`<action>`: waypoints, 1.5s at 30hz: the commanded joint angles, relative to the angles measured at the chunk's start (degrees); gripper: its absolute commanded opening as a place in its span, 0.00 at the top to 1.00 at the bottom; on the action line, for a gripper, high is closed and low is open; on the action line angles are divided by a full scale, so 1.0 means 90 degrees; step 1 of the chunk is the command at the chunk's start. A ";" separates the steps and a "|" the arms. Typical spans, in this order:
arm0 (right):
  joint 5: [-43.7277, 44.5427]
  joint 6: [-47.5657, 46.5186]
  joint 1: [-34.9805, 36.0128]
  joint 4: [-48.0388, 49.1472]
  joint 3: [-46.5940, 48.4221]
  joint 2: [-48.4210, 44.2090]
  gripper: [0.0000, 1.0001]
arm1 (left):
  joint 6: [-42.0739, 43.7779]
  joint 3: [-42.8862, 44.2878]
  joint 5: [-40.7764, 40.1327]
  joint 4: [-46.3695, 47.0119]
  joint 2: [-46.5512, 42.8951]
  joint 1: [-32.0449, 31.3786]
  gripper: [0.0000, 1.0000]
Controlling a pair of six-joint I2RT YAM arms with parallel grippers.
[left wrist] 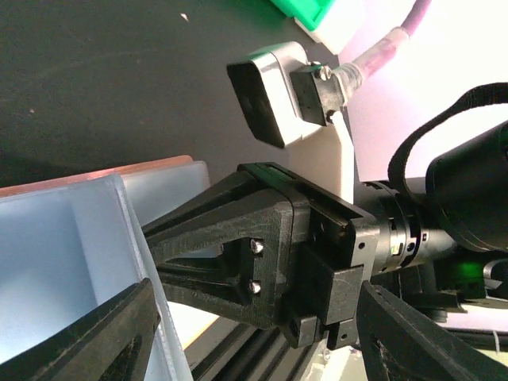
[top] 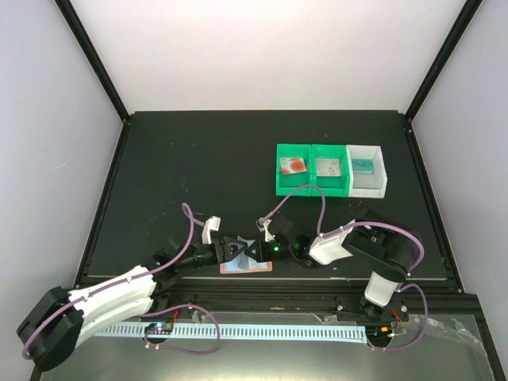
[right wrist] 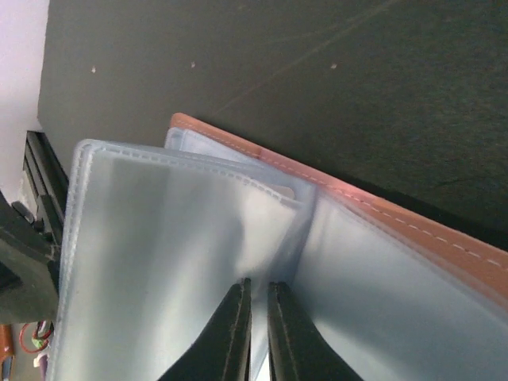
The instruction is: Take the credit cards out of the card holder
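The card holder (top: 246, 267) lies open near the table's front edge, salmon cover (right wrist: 413, 230) down and pale blue pocket leaves (right wrist: 159, 238) fanned up. My right gripper (right wrist: 258, 284) is shut on the edge of one pocket leaf. A pale shape with a rounded corner shows through that leaf; I cannot tell if it is a card. My left gripper (left wrist: 262, 341) faces it from the left, open wide, its left finger against a raised leaf (left wrist: 55, 262). The right gripper's fingers (left wrist: 206, 230) fill the left wrist view. Credit cards (top: 292, 165) (top: 328, 167) lie in the green bin.
A green two-compartment bin (top: 311, 187) and a white bin (top: 370, 186) holding a teal card (top: 363, 164) stand at the back right. Both arms meet over the holder at the near edge. A black rail runs along the front of the table (top: 238, 295).
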 commanded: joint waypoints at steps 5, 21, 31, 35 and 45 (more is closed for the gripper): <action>-0.0151 -0.0036 0.0101 0.0260 -0.0125 0.0029 0.88 | -0.0129 0.0063 0.0402 0.0584 0.0203 -0.0111 0.29; 0.0109 -0.0189 0.0091 0.0598 -0.0513 -0.0504 0.74 | 0.0007 0.0297 0.0424 0.0628 0.0614 -0.0268 0.67; 0.0197 -0.0613 0.0081 -0.0035 -0.0609 -0.1307 0.67 | 0.0114 0.0413 0.0134 0.0116 0.0908 -0.0307 0.90; 0.0138 -0.0726 0.0077 -0.0281 -0.0641 -0.1626 0.64 | 0.0170 0.0488 0.0078 -0.0084 0.0804 -0.0309 0.90; -0.0154 -0.0636 0.0082 -0.0114 -0.0797 -0.1827 0.68 | 0.0249 0.0505 -0.0195 -0.0510 0.0613 -0.0309 0.90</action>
